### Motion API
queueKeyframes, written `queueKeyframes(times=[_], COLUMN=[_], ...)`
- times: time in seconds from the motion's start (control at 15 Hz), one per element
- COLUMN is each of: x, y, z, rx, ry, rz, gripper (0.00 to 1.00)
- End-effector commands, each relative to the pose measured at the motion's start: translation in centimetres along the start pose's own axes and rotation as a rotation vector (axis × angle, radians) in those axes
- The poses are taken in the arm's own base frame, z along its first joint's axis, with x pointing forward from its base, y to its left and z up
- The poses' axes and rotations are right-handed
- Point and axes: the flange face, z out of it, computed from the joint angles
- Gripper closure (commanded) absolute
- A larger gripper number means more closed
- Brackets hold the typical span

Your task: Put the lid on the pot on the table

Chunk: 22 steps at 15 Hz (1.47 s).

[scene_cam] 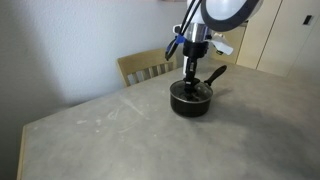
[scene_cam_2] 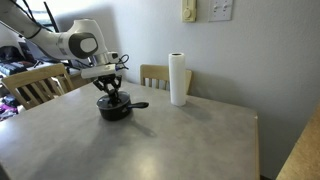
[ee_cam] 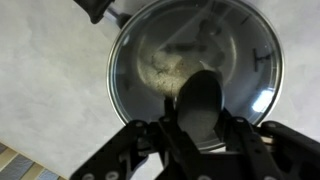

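Pinching the black knob (ee_cam: 200,92) of the lid (ee_cam: 190,40) with the gripper (ee_cam: 200,118), fingers (ee_cam: 150,140) drawn in narrow on either side of it. Holding the glass lid level directly beneath the hand, metal rim lying right over the pot (scene_cam: 190,100); being unable to tell whether seated on it or hanging just above. Hovering straight over the pot on the table (scene_cam: 90,130), with the long handle (scene_cam_2: 138,104) sticking out sideways, away from the wrist and apart from the fingers. Hanging well apart from a white paper-towel roll (scene_cam_2: 178,80), standing upright beyond the handle's end. Working near a wooden chair (scene_cam_2: 35,85) on the arm's side, past the table edge, and farther from a second chair (scene_cam_2: 153,75) behind the roll. Showing grey tabletop round the pot in both exterior views, with the roll also standing on it in the second. Facing wide open surface out toward the near edges; finding tighter room behind the hand, toward the chairs and the wall (scene_cam_2: 150,35).
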Motion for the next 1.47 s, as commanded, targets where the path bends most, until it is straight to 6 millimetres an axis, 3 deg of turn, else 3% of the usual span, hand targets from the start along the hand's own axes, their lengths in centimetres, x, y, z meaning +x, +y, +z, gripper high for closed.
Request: queueKeyframes(times=[0.0,0.93,1.4], x=[-0.1,0.3,-0.1], y=[-0.3,-1.1,-1.1], z=[0.0,-6.7,-7.9], rx=[0.025,-0.015,-0.02], ry=[-0.027,-0.091,-0.056], rz=[-0.003,-0.061,-0.039], gripper=[0.86,0.86,0.86])
